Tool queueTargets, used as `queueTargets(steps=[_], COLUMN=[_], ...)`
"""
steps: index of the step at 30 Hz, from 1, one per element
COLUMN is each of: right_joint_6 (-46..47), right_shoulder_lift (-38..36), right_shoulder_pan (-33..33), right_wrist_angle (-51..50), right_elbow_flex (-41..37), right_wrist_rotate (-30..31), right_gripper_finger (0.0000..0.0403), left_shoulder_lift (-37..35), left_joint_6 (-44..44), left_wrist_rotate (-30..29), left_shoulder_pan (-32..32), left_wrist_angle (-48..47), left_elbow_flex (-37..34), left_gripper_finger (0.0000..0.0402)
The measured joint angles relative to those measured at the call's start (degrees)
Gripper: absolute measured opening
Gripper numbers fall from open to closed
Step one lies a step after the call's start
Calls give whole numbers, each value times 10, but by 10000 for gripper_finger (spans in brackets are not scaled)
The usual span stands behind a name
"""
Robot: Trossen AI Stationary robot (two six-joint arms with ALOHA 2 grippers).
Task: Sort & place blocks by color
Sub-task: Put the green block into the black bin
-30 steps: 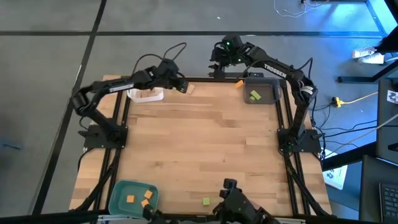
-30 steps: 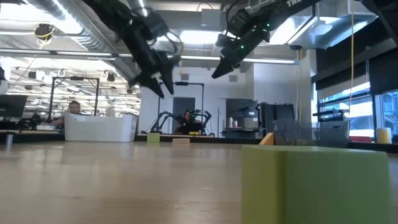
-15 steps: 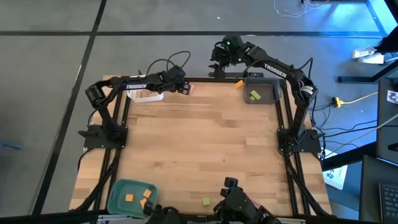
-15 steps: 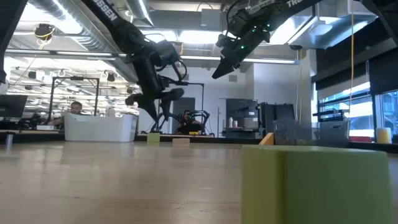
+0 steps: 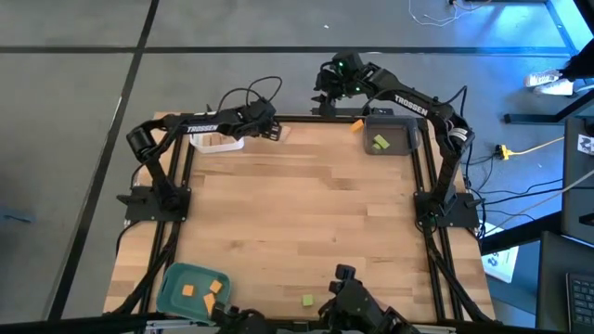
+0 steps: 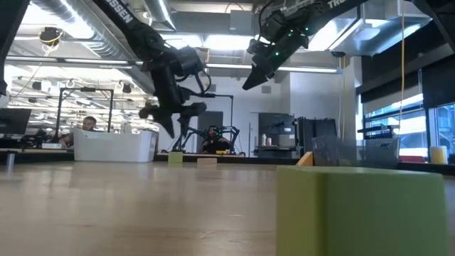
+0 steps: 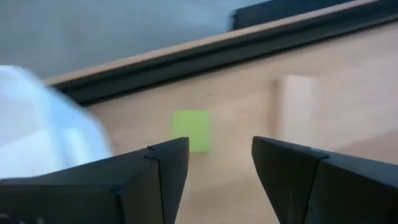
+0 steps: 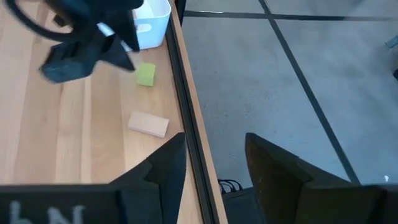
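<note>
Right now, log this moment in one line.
left gripper: open, above green block beside white tray | right gripper: open, empty, past table's far edge

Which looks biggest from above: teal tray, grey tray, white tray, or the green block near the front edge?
1. Teal tray
2. Grey tray, clearly smaller
3. White tray, partly hidden by the left arm
4. Green block, by far smallest

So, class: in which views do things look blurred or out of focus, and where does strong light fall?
Low view: the green block closest to the camera is a soft, out-of-focus mass, while bright ceiling lights glare behind the arms. Left wrist view: the white tray and the small green block are smeared. High view: blue light spills onto the floor at the upper right.
</note>
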Motion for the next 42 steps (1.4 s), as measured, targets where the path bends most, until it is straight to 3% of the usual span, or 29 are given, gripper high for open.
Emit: queueTargets(steps=[5,11,15,21,29,42], right_joint_6=[16,16,16,16,16,16], right_shoulder_lift=[0,0,0,0,0,0], right_shoulder_pan=[0,0,0,0,0,0], right_wrist_angle=[0,0,1,1,0,0], right_elbow_flex=[0,0,0,0,0,0], right_wrist_rotate=[0,0,0,0,0,0], right_gripper_finger=[165,165,165,165,165,165], left_shoulder_lift=[-1,18,47,58,59,56], left_joint_6=[-13,-14,-29,-24,-24,-22], left_wrist_rotate=[17,-47,-37,-85,-84,-18], left_shoulder_pan=[-21,-37,-31,-29,-9,19], left_wrist_angle=[24,14,11,19,7,5], left_elbow_flex=[1,1,1,0,0,2], left_gripper_finger=[170,170,170,170,170,170])
